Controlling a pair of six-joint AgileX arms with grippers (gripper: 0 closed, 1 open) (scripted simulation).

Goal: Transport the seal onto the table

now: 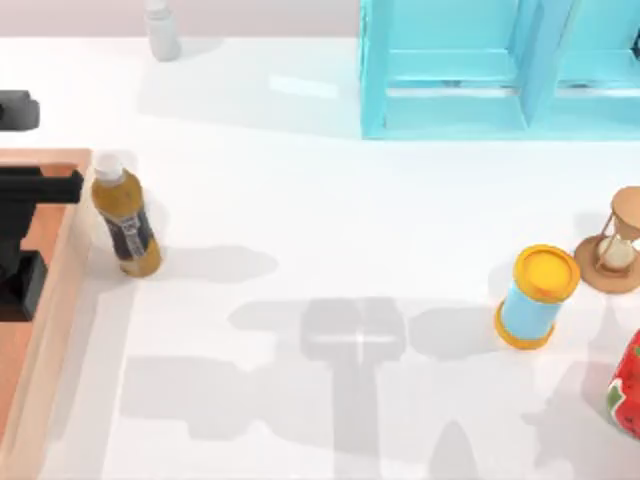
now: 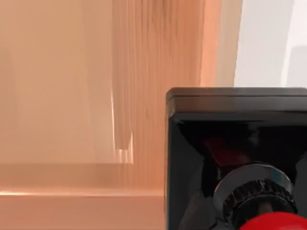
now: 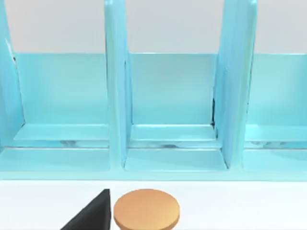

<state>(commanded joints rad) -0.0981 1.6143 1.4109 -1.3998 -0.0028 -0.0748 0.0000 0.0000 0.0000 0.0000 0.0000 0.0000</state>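
Note:
The seal (image 2: 225,143), a black square block with a glossy red knob on a silver collar, is seen very close in the left wrist view. It lies over the orange-brown wooden tray (image 2: 72,96), near the tray's rim that borders the white table (image 2: 266,48). From above, my left gripper (image 1: 25,235) is a black shape over the tray (image 1: 40,380) at the table's (image 1: 330,220) left edge, and it hides the seal there. A black wedge of my right gripper (image 3: 91,215) shows beside the brown top of an hourglass (image 3: 146,209), facing the shelf.
A brown tea bottle (image 1: 125,215) stands just right of the tray. A blue cylinder with a yellow lid (image 1: 538,295), the hourglass (image 1: 617,245) and a red strawberry-patterned object (image 1: 628,385) sit at the right. A light blue shelf unit (image 1: 500,65) is at the back, with a small white bottle (image 1: 162,30) at the back left.

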